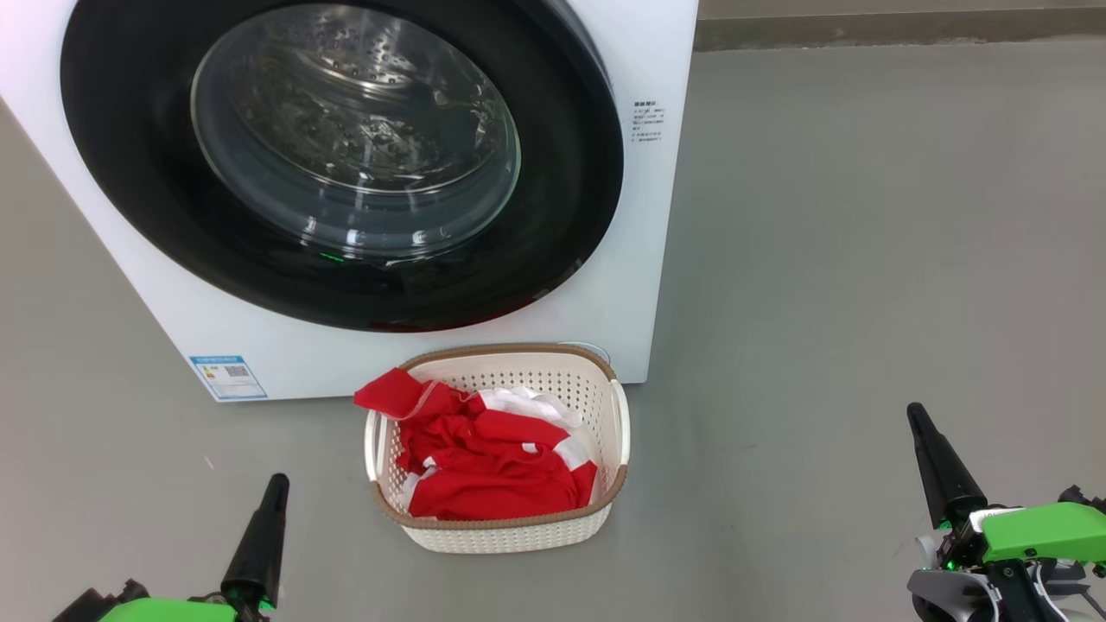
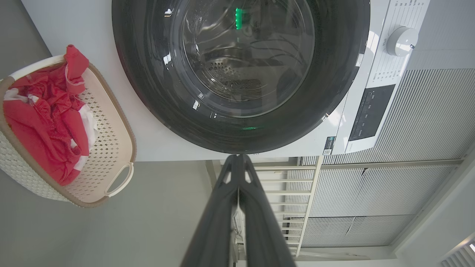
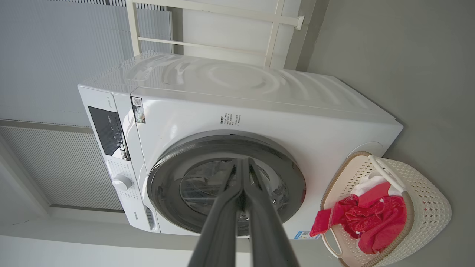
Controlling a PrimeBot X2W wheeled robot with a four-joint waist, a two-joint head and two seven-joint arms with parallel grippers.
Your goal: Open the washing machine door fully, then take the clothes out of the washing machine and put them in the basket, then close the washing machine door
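Note:
The washing machine (image 1: 657,259) (image 3: 259,111) stands ahead with its black-rimmed door (image 1: 570,164) (image 2: 334,74) (image 3: 163,178) lying flat against the front, the steel drum showing through the glass. On the floor before it sits the cream basket (image 1: 605,406) (image 2: 111,129) (image 3: 426,207) with the red and white clothes (image 1: 492,466) (image 2: 41,126) (image 3: 371,218) heaped inside, one corner draped over the rim. My left gripper (image 1: 276,484) (image 2: 237,157) is shut and empty at the lower left. At the lower right, my right gripper (image 1: 916,415) (image 3: 242,161) is shut and empty too.
Grey floor (image 1: 864,216) spreads to the right of the machine. A white slatted wall and white frame (image 2: 371,193) rise behind and beside the machine. A control panel with a round knob (image 2: 402,40) sits on the machine's top front.

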